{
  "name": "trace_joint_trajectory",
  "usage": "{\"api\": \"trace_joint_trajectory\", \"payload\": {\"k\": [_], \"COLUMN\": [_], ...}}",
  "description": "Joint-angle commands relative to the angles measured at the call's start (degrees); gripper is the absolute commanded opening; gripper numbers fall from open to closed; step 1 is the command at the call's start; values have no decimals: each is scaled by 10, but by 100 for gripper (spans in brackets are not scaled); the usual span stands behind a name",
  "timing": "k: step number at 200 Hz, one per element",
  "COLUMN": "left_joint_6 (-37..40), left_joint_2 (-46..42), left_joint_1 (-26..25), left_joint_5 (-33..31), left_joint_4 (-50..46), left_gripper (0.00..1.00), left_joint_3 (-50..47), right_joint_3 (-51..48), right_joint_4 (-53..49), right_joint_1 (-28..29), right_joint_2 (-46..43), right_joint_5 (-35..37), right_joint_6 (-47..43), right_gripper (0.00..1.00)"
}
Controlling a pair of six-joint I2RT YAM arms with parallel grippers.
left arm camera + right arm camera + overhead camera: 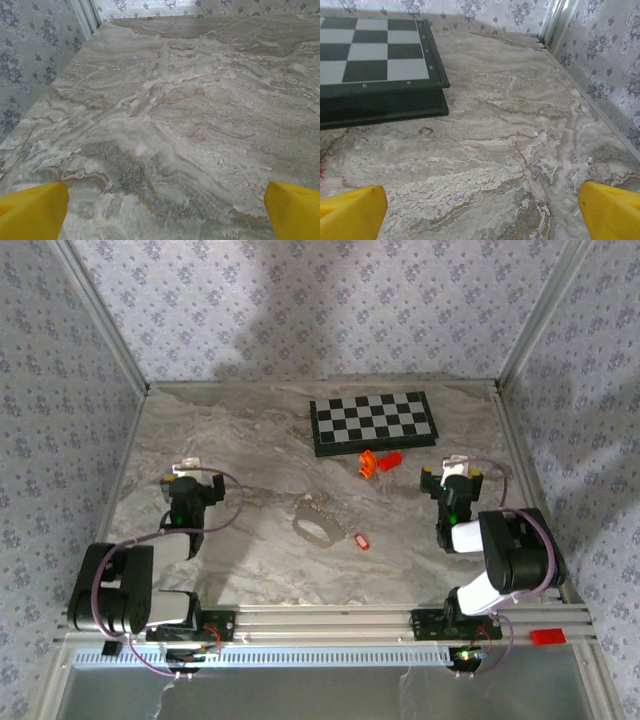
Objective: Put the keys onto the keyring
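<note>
The keyring (317,529), a pale beige oval loop with a short beaded chain, lies flat near the middle of the marble table. Just to its right lies the key with its small red tag (361,540). My left gripper (187,476) stands open over bare marble at the left, well apart from both. My right gripper (452,472) stands open at the right, near the chessboard's corner. In the wrist views, the yellow fingertips (32,210) (350,212) sit wide apart with only marble between them.
A black-and-white chessboard (372,422) (370,55) lies at the back of the table. An orange and a red plastic piece (379,461) sit just in front of it. A red piece (547,636) rests on the rail at the near right. Patterned walls enclose the table.
</note>
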Motion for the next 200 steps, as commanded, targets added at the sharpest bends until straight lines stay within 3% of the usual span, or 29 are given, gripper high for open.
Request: {"api": "trace_joint_trajectory", "payload": {"k": [1,73,84,200], "left_joint_6": [15,6,1,-11], "left_joint_2": [26,133,118,123], "left_joint_1": [4,27,30,49], "left_joint_5": [14,34,42,68], "left_joint_4": [53,121,73,64], "left_gripper": [100,100,100,100], "left_joint_3": [17,37,48,57], "right_joint_3": [22,33,33,33], "right_joint_4": [-27,-46,-48,-46], "right_joint_1": [-6,-25,-28,-30], "right_joint_2": [3,4,3,3], "right_joint_5": [-9,-21,-24,-23], "right_joint_6": [20,39,37,36], "right_gripper": [100,100,100,100]}}
